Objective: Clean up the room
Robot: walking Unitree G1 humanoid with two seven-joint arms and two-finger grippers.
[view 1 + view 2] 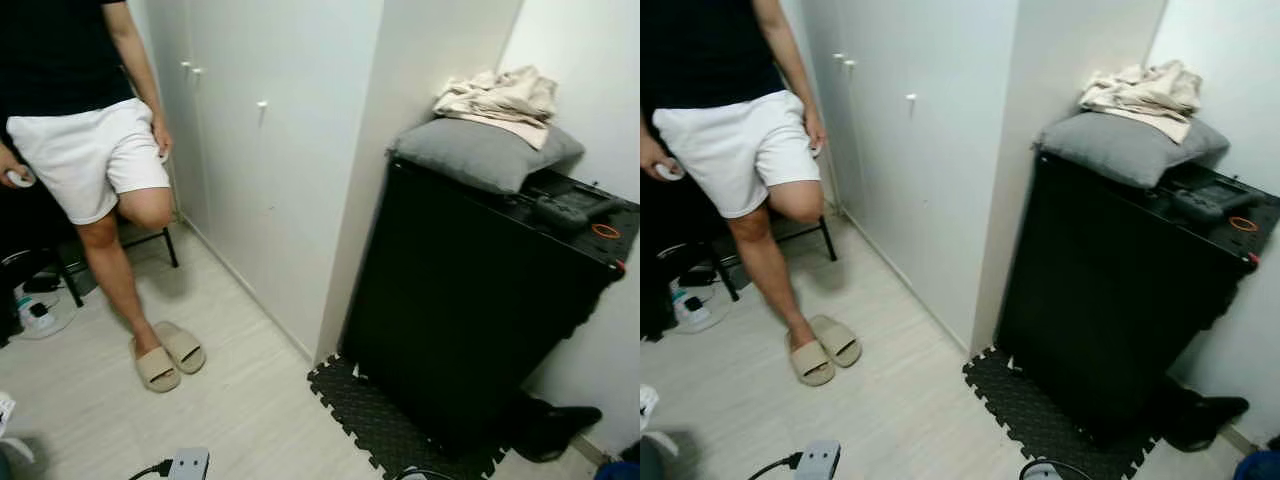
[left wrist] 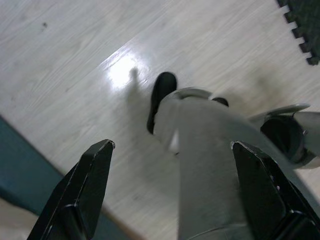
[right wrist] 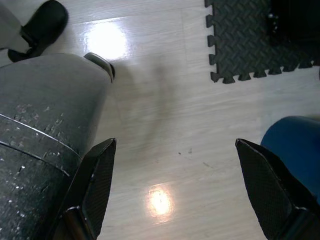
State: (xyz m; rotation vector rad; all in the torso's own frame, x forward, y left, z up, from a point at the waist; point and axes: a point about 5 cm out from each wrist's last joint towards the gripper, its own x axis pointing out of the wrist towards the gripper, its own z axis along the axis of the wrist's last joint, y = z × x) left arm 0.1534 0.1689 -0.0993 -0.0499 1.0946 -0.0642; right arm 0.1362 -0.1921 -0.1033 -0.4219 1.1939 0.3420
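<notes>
1. Black cabinet [image 1: 470,320] stands in the corner beside the white wardrobe [image 1: 260,150]; doors closed, contents not visible.
2. On the cabinet top: grey pillow [image 1: 485,152] with crumpled beige cloth [image 1: 500,97] heaped on it; beside the pillow a dark device [image 1: 565,210] and an orange ring [image 1: 605,231].
3. Black foam mat [image 1: 385,425] lies under the cabinet's front edge on the pale wood floor [image 1: 240,390].
4. Person in white shorts [image 1: 90,155] stands at the left, tan slippers [image 1: 168,354] on.
5. Left gripper [image 2: 170,190] hangs over the floor, fingers apart, holding nothing.
6. Right gripper [image 3: 175,190] likewise spread wide, empty, above the floor near the mat; blue object [image 3: 295,150] just beside it.
</notes>
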